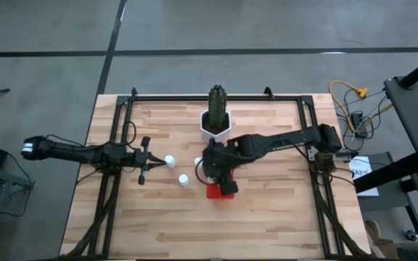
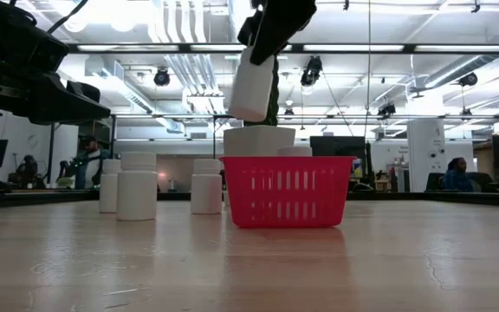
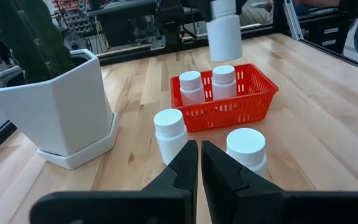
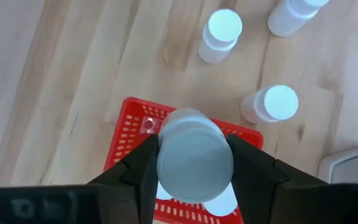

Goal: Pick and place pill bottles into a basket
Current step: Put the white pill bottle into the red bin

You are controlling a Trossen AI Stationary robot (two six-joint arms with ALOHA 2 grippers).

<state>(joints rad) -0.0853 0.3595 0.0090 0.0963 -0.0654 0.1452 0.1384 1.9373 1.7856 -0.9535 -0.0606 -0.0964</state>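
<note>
Clamped around a white pill bottle (image 4: 194, 155), the right gripper (image 4: 194, 163), poised straight above the red basket (image 2: 288, 191), presumably so the bottle can drop in upright beside the two bottles (image 3: 207, 84) already standing inside. Parked at nine o'clock of the basket, the left gripper (image 3: 199, 163), fingers pressed together and empty, aimed at loose bottles (image 1: 170, 161) on the boards. Three bottles yet outside, around nine to ten o'clock. At twelve o'clock, a white cactus pot (image 1: 215, 125). Underneath, a pale wooden table (image 1: 281, 210). Beyond, an open workshop with ceiling lights and monitors.
</note>
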